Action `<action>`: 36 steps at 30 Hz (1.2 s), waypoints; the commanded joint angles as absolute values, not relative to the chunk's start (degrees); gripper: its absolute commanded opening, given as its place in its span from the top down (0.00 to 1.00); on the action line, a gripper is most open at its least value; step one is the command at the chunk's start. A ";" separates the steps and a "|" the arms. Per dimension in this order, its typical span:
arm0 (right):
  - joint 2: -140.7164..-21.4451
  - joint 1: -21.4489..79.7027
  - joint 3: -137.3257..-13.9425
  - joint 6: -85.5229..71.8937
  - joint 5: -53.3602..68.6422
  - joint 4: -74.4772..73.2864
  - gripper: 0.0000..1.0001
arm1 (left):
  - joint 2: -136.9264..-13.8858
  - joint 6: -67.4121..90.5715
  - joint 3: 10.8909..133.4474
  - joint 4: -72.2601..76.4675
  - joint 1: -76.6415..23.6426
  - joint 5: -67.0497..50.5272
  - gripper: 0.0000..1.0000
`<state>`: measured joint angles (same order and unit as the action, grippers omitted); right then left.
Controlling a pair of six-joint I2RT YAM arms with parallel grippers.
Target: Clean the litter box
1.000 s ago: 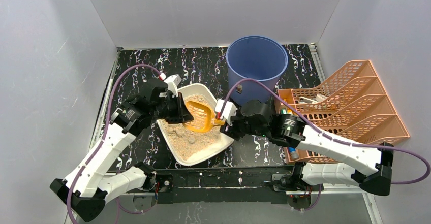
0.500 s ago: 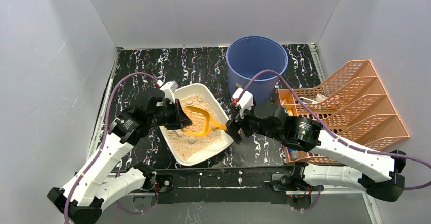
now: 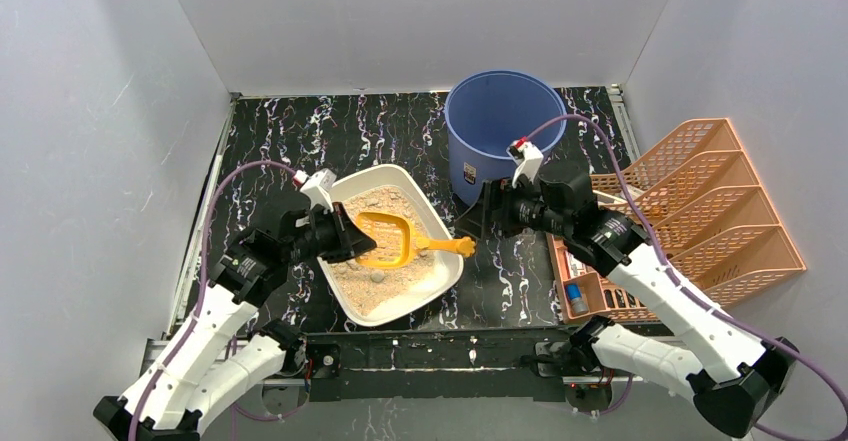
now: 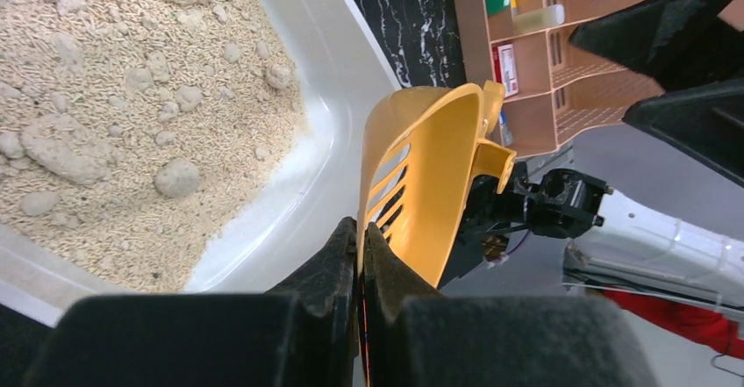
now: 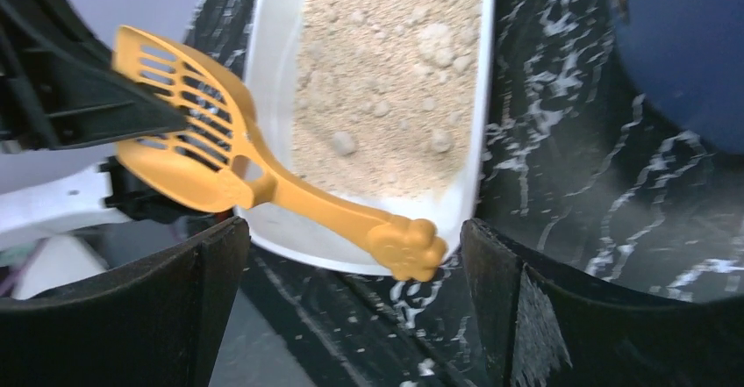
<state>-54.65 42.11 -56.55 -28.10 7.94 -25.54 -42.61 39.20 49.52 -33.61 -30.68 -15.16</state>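
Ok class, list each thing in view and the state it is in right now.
Litter box: holds sandy litter with clumps.
Scoop: held on edge over the box, pinched by its blade.
Left tool: shut on the scoop.
Right tool: open, holding nothing.
Bucket: upright, no lid.
Rack: small items inside.

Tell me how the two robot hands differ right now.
The left gripper is shut on the slotted blade of the yellow scoop; the right gripper is open and holds nothing. The left gripper sits over the litter box; the right gripper hangs by the blue bucket, apart from the scoop's handle. Both are black.
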 commanded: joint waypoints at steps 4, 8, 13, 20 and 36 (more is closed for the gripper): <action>-50.36 34.36 -48.66 -40.48 30.21 -13.47 0.02 | -38.63 50.23 41.92 -18.00 -28.77 -24.21 1.00; -47.00 31.05 -44.18 -44.71 35.21 -8.63 0.02 | -38.13 51.58 40.42 -14.23 -28.66 -26.63 1.00; -42.32 28.55 -38.24 -50.89 40.30 -1.05 0.02 | -36.93 57.29 35.85 -5.35 -28.57 -30.91 1.00; -38.75 27.17 -34.83 -54.59 41.94 1.60 0.02 | -37.42 58.32 35.92 -1.89 -28.48 -33.59 1.00; -34.33 27.16 -29.01 -67.68 42.25 19.42 0.20 | -40.14 60.27 34.89 4.61 -28.48 -36.63 1.00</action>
<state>-35.44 27.38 -28.12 -66.00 41.80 13.78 -40.12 59.81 35.14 2.09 -28.82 -33.95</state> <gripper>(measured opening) 0.814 0.012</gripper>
